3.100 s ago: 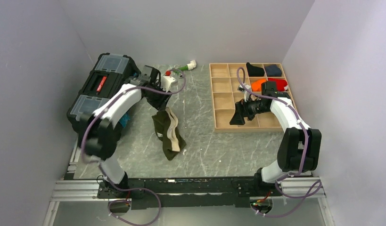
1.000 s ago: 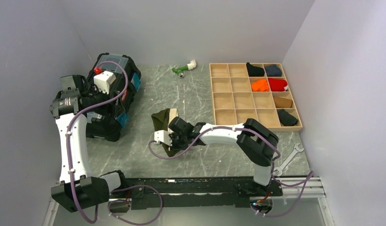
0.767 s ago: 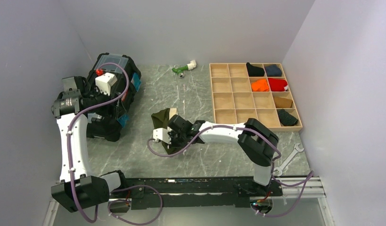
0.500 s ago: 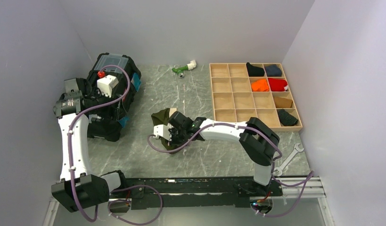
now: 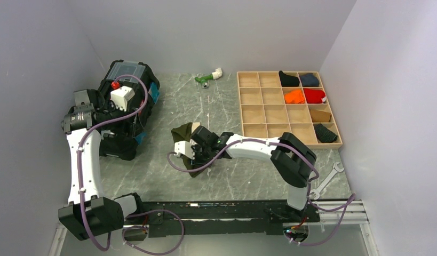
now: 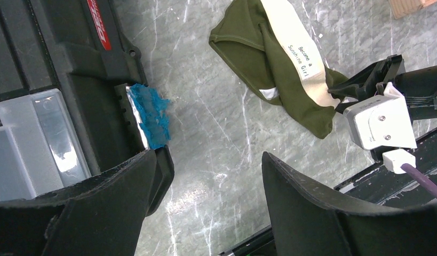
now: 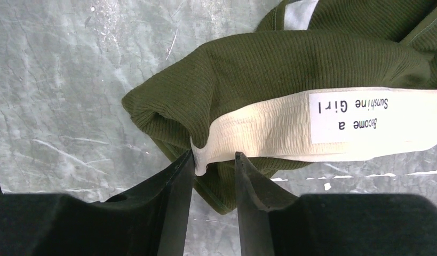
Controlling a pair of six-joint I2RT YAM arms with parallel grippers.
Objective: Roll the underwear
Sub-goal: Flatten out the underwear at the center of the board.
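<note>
The underwear (image 5: 183, 136) is a crumpled dark olive garment with a cream waistband (image 7: 291, 125), lying on the marble table left of centre. It also shows in the left wrist view (image 6: 259, 58). My right gripper (image 5: 193, 156) is low at its near end. In the right wrist view this gripper (image 7: 215, 157) stands slightly open, and the waistband's end touches the left fingertip (image 7: 188, 160) without being pinched. My left gripper (image 5: 120, 114) hovers high by the black toolbox. Seen from its own wrist, the left gripper (image 6: 213, 160) is wide open and holds nothing.
A black toolbox (image 5: 122, 88) stands at the far left, with a blue patch (image 6: 149, 114) on its side. A wooden compartment tray (image 5: 243, 120) at the right holds several rolled cloths. A green-and-white fitting (image 5: 208, 78) lies at the back. A wrench (image 5: 327, 180) lies near the right front.
The right gripper's jaws have partly closed at the waistband's end, and it has crept slightly further onto the underwear. The left arm has moved left and up over the toolbox.
</note>
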